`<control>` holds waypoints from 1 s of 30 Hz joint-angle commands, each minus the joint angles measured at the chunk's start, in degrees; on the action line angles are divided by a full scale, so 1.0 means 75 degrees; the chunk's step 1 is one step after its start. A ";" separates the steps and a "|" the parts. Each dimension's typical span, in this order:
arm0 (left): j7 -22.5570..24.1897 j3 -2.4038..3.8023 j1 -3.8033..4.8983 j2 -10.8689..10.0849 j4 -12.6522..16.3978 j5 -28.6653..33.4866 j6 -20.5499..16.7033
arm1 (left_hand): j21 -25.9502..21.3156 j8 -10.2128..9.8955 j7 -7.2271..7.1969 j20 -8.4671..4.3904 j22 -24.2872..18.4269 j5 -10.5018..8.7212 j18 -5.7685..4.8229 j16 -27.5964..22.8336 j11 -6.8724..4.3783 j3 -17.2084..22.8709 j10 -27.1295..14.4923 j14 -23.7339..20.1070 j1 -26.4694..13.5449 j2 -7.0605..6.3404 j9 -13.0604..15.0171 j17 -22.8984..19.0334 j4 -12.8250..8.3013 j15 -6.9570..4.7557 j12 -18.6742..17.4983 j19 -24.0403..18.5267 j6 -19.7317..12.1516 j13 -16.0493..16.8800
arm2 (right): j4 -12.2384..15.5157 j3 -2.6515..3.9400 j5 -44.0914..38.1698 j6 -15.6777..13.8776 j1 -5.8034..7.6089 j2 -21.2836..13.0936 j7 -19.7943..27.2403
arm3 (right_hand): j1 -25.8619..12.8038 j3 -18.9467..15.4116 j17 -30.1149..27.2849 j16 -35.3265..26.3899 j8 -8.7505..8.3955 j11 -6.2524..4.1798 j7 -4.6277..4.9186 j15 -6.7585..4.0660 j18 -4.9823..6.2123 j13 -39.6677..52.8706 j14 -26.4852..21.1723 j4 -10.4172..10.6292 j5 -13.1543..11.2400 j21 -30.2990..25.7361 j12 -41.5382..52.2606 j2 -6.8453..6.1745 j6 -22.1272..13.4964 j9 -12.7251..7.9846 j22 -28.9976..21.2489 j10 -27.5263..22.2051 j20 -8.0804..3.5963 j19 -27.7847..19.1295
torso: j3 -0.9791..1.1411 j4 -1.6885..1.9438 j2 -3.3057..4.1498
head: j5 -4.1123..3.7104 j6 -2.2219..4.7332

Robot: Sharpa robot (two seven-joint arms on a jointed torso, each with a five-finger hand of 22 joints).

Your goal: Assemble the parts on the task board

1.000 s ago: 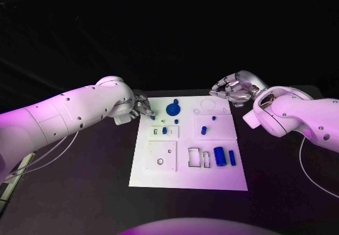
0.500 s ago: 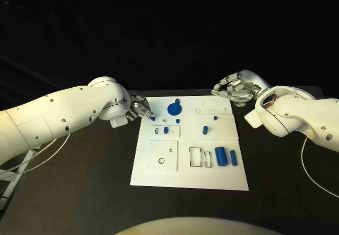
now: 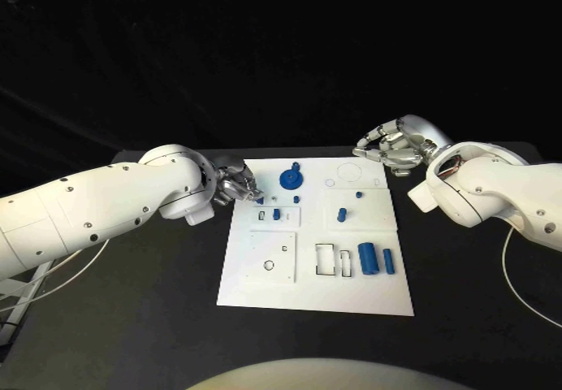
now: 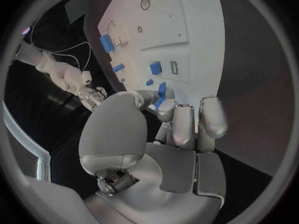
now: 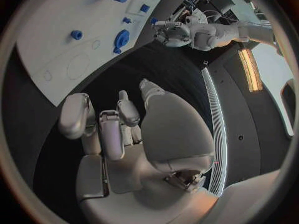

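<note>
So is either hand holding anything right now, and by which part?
The left hand pinches a small blue part in its fingertips; which end cannot be told. The right hand holds nothing, fingers curled.

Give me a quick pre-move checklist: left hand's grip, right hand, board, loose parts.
1. Left hand has a part: ok. The left wrist view shows a small blue part pinched at its fingertips, over the task board's far left corner.
2. Target slot for that part: cannot tell which slot is meant.
3. Right hand off the board: ok. It hangs beyond the far right corner, fingers curled in, holding nothing.
4. Board lying flat and square on the table: ok.
5. Loose parts out of the left hand's way: ok. The blue cylinder and the blue bar lie at the near right, far from it.
</note>
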 commanded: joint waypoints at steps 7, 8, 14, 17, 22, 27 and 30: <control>0.0312 -0.0007 -0.0146 -0.0016 0.0150 -0.0885 -0.0099 | 0.0062 0.0017 -0.0060 -0.0024 0.0027 0.0052 -0.0124 0.0024 0.0007 0.1420 0.0076 0.0047 0.0001 -0.0090 0.0856 0.0008 -0.1381 -0.0059 0.0026 0.0065 0.0139 0.0009 | -0.0003 0.0001 -0.0047 0.0003 -0.0012 0.0006 0.0032 | 0.0001 -0.0044 0.0422 -0.0036 0.0053 0.0002 -0.0011 -0.0058 0.0144 0.0000 0.0429 -0.0024 0.0051 -0.0023 -0.0041 -0.0010 -0.0065 0.0018 0.0006 -0.0049 -0.0012 -0.0039 | 0.0004 -0.0016 0.0009 | 0.0041 -0.0021; 0.0288 -0.0008 -0.0154 -0.0012 0.0146 -0.0922 -0.0053 | 0.0062 0.0017 -0.0060 -0.0024 0.0027 0.0052 -0.0124 0.0024 0.0007 0.1420 0.0076 0.0047 0.0001 -0.0090 0.0856 0.0008 -0.1381 -0.0059 0.0026 0.0065 0.0139 0.0009 | -0.0003 0.0001 -0.0048 0.0003 -0.0013 0.0006 0.0031 | 0.0010 -0.0044 0.0425 -0.0035 0.0056 0.0001 -0.0011 -0.0058 0.0146 -0.0002 0.0430 -0.0028 0.0048 -0.0030 -0.0043 -0.0013 -0.0067 0.0019 0.0001 -0.0050 -0.0013 -0.0041 | 0.0005 -0.0013 0.0009 | 0.0040 -0.0022; 0.0152 -0.0020 -0.0196 0.0023 0.0100 -0.1046 0.0292 | 0.0067 0.0014 -0.0072 -0.0030 0.0028 0.0111 -0.0124 0.0025 -0.0005 0.1459 0.0106 0.0048 -0.0033 -0.0127 0.0853 0.0010 -0.1398 -0.0070 0.0035 0.0063 0.0179 0.0023 | -0.0008 0.0001 -0.0050 0.0008 -0.0018 0.0012 0.0026 | 0.0026 -0.0045 0.0422 -0.0037 0.0060 0.0000 -0.0011 -0.0059 0.0146 -0.0002 0.0429 -0.0034 0.0041 -0.0032 -0.0043 -0.0020 -0.0070 0.0020 0.0002 -0.0051 -0.0013 -0.0041 | 0.0006 -0.0012 0.0010 | 0.0039 -0.0014; 0.0112 -0.0024 -0.0211 0.0038 0.0086 -0.1066 0.0456 | 0.0070 0.0014 -0.0073 -0.0031 0.0033 0.0117 -0.0125 0.0024 -0.0006 0.1463 0.0102 0.0047 -0.0038 -0.0128 0.0853 0.0007 -0.1397 -0.0071 0.0026 0.0065 0.0183 0.0008 | -0.0012 0.0001 -0.0050 0.0010 -0.0023 0.0018 0.0025 | 0.0029 -0.0045 0.0427 -0.0035 0.0062 0.0000 -0.0011 -0.0059 0.0145 -0.0005 0.0430 -0.0035 0.0039 -0.0030 -0.0046 -0.0021 -0.0071 0.0021 0.0004 -0.0053 -0.0013 -0.0039 | 0.0002 -0.0022 0.0008 | 0.0048 -0.0010; 0.0057 -0.0028 -0.0225 0.0066 0.0066 -0.1085 0.0613 | 0.0070 0.0014 -0.0074 -0.0031 0.0035 0.0122 -0.0126 0.0025 -0.0007 0.1467 0.0097 0.0048 -0.0042 -0.0131 0.0853 0.0010 -0.1398 -0.0072 0.0016 0.0066 0.0187 -0.0009 | -0.0014 0.0001 -0.0051 0.0006 -0.0029 0.0021 0.0028 | 0.0029 -0.0045 0.0427 -0.0035 0.0062 0.0000 -0.0011 -0.0059 0.0145 -0.0005 0.0430 -0.0035 0.0039 -0.0030 -0.0046 -0.0021 -0.0071 0.0021 0.0004 -0.0053 -0.0013 -0.0039 | 0.0003 -0.0012 0.0006 | 0.0053 -0.0024; -0.0021 -0.0032 -0.0233 0.0097 0.0035 -0.1094 0.0684 | 0.0075 0.0014 -0.0076 -0.0031 0.0043 0.0130 -0.0127 0.0023 -0.0009 0.1472 0.0105 0.0047 -0.0047 -0.0135 0.0853 0.0006 -0.1400 -0.0074 0.0021 0.0070 0.0193 -0.0001 | -0.0015 0.0001 -0.0051 0.0007 -0.0033 0.0024 0.0032 | 0.0029 -0.0045 0.0427 -0.0035 0.0062 0.0000 -0.0011 -0.0059 0.0145 -0.0005 0.0430 -0.0035 0.0039 -0.0030 -0.0046 -0.0021 -0.0071 0.0021 0.0004 -0.0053 -0.0013 -0.0039 | 0.0000 -0.0011 0.0002 | 0.0053 -0.0026; -0.0092 -0.0034 -0.0244 0.0124 0.0005 -0.1096 0.0727 | 0.0073 0.0014 -0.0079 -0.0032 0.0038 0.0142 -0.0126 0.0024 -0.0011 0.1478 0.0113 0.0048 -0.0055 -0.0143 0.0853 0.0009 -0.1403 -0.0076 0.0026 0.0066 0.0199 0.0008 | -0.0015 0.0001 -0.0051 0.0009 -0.0037 0.0026 0.0034 | 0.0029 -0.0045 0.0427 -0.0035 0.0062 0.0000 -0.0011 -0.0059 0.0145 -0.0005 0.0430 -0.0035 0.0039 -0.0030 -0.0046 -0.0021 -0.0071 0.0021 0.0004 -0.0053 -0.0013 -0.0039 | 0.0005 -0.0017 0.0006 | 0.0063 -0.0017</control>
